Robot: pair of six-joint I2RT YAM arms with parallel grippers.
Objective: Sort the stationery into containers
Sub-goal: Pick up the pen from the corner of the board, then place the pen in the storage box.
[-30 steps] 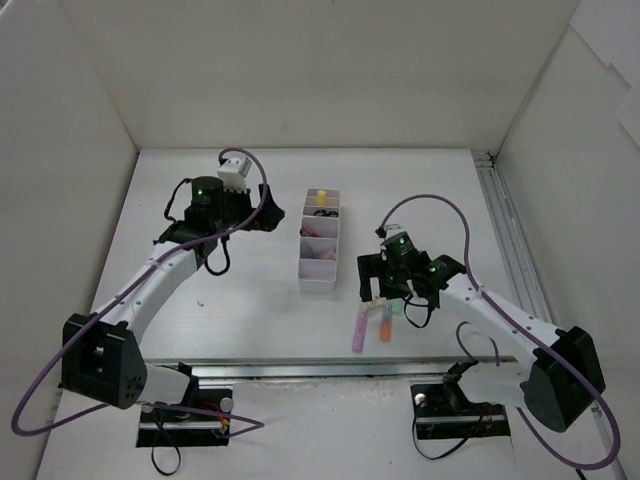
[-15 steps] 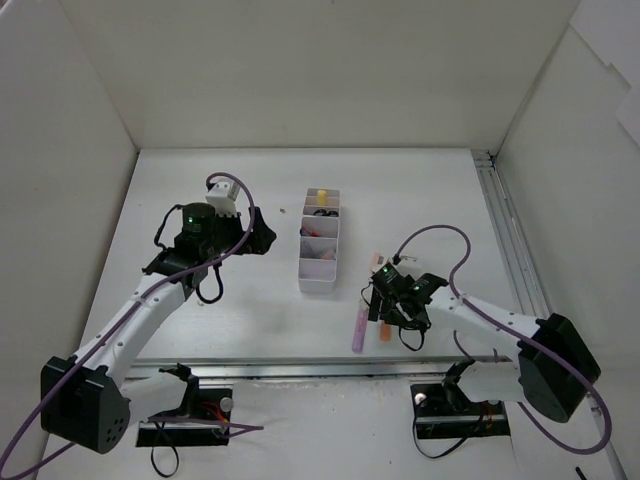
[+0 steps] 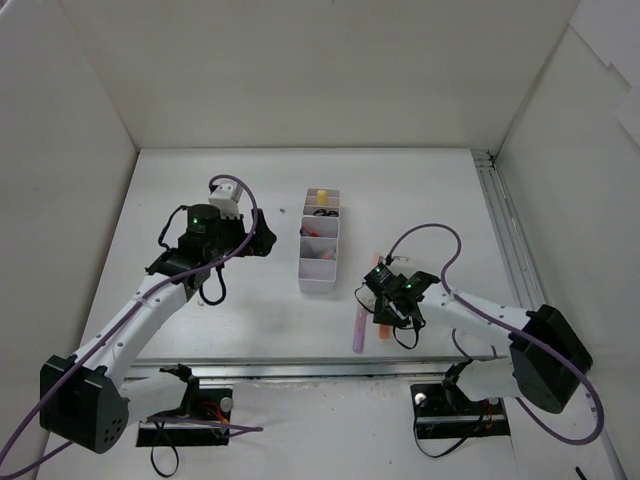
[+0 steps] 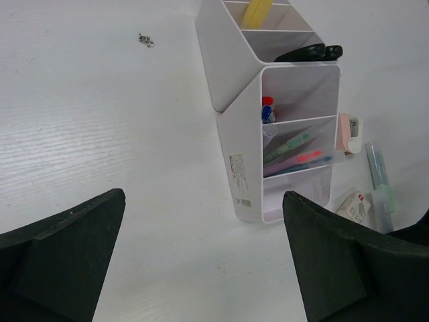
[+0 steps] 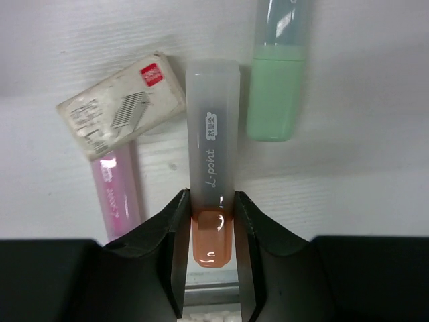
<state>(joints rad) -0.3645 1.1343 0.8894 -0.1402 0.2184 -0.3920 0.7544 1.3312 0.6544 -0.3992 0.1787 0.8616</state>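
Right claw [image 5: 211, 201]: low over the worktop [image 3: 250, 320] to the near right of the tray, fingers clamped on the orange highlighter.
Orange highlighter [image 5: 211, 154]: gripped at its orange body, its clear cap pointing away from the claw. It sits level with its neighbours, and whether it has left the worktop cannot be told.
Green highlighter [image 5: 275, 94]: lying just right of the orange one and parallel to it, not touching the claw.
Purple highlighter [image 5: 119, 188]: lying left of the orange one, its far end under the eraser.
Eraser [image 5: 120, 105]: white with printed wrap, tilted, just beside the orange one's cap.
Left claw [image 4: 202, 198]: fingers wide apart with nothing between them, hanging above bare worktop left of the tray.
Tray [image 4: 234, 134]: compartments in a row at mid worktop.
Far compartment: yellow highlighter [image 4: 257, 12].
Second compartment: scissors [image 4: 308, 51], black handles at the rim.
Next two compartments: pens [image 4: 268, 111], with thin green and pink ones in the nearer. Nearest compartment: empty.
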